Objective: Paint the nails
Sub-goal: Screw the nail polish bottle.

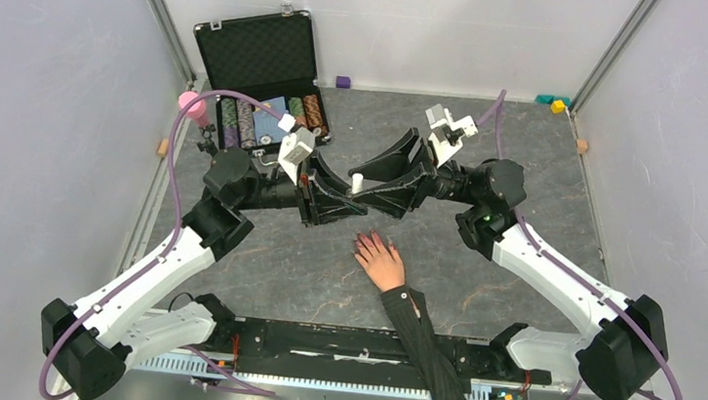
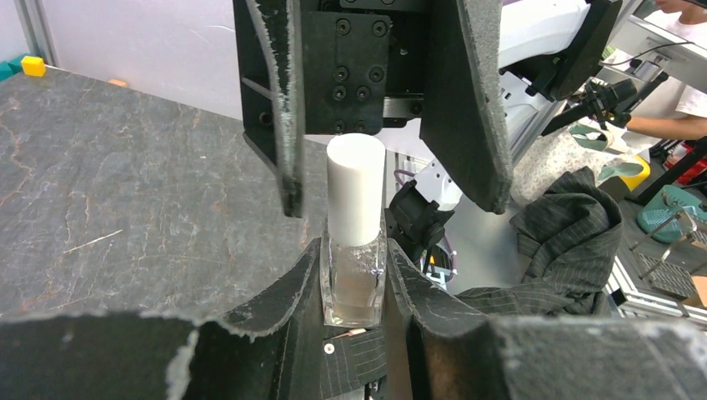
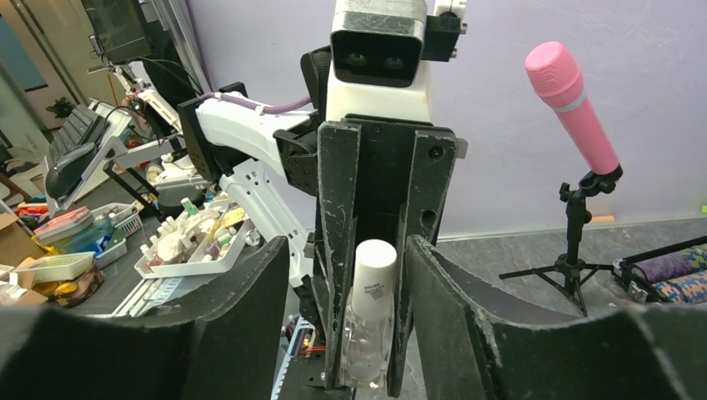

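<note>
Bottle — pinched upright by left gripper, likely steadied for uncapping | right gripper — jaws apart astride white cap, holding nothing | nails: hand flat nearby

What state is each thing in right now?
Small clear bottle with white cap: upright, capped, clamped.
Left robot hand: shut on the bottle.
Right robot hand: open, flanking the bottle.
Black foam-lined case: lid open.
Person's pale hand: flat on table, nails reddish-pink.
</note>
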{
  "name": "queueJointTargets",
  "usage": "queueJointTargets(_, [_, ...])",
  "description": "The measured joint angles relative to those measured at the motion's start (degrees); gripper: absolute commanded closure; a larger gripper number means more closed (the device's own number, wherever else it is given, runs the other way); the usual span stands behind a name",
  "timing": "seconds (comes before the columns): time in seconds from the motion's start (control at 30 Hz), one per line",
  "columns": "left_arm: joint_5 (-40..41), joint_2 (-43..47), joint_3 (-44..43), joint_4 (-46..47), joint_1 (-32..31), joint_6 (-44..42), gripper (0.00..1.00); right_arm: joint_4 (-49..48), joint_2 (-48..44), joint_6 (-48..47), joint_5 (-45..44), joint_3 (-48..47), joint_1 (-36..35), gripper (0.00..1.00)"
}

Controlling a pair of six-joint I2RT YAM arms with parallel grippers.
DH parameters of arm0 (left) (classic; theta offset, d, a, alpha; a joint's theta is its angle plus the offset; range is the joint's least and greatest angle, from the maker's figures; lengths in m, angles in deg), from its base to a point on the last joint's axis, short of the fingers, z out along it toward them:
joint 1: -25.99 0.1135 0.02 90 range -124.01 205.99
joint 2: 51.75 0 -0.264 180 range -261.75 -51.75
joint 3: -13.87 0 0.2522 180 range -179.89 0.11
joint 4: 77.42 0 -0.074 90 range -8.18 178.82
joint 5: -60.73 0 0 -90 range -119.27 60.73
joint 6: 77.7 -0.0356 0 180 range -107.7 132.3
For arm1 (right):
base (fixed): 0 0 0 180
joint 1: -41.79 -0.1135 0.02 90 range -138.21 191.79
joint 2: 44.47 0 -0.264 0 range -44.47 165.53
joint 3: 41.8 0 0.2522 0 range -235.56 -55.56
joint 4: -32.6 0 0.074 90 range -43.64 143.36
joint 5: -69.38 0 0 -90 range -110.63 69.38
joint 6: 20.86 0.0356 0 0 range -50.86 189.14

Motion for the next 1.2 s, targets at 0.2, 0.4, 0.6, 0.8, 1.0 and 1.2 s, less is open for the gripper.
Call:
queueJointTargets(0.2, [-0.2, -0.1, 0.0, 0.0, 0.0, 0.0, 0.98, 0.3, 1.1, -0.2, 0.3, -1.2, -0.9, 0.59])
queueJointTargets(0.4, [-0.1, -0.1, 0.0, -0.1, 0.0, 0.0, 0.98, 2.4, 1.8, -0.7, 0.8, -1.4, -1.0, 0.74])
queueJointTargets(0.6, [0.9, 0.3, 0.0, -2.1, 0.0, -0.2, 0.98, 7.8, 1.8, -3.8, 0.6, -2.3, -1.0, 1.00])
queueJointTargets(0.8, [4.8, 1.0, 0.0, -6.5, 0.0, -1.3, 0.98, 13.2, 1.7, -6.6, -0.8, -2.8, -1.0, 1.00])
queueJointTargets(1.0, [10.7, 1.7, 0.0, -10.7, -0.5, -3.8, 0.98, 21.0, 1.7, -10.4, -4.0, -4.3, -1.1, 1.00])
queueJointTargets(1.2, [18.2, 2.3, 0.0, -14.7, -0.9, -4.8, 0.98, 29.6, 2.9, -14.2, -10.3, -7.2, -2.5, 1.00])
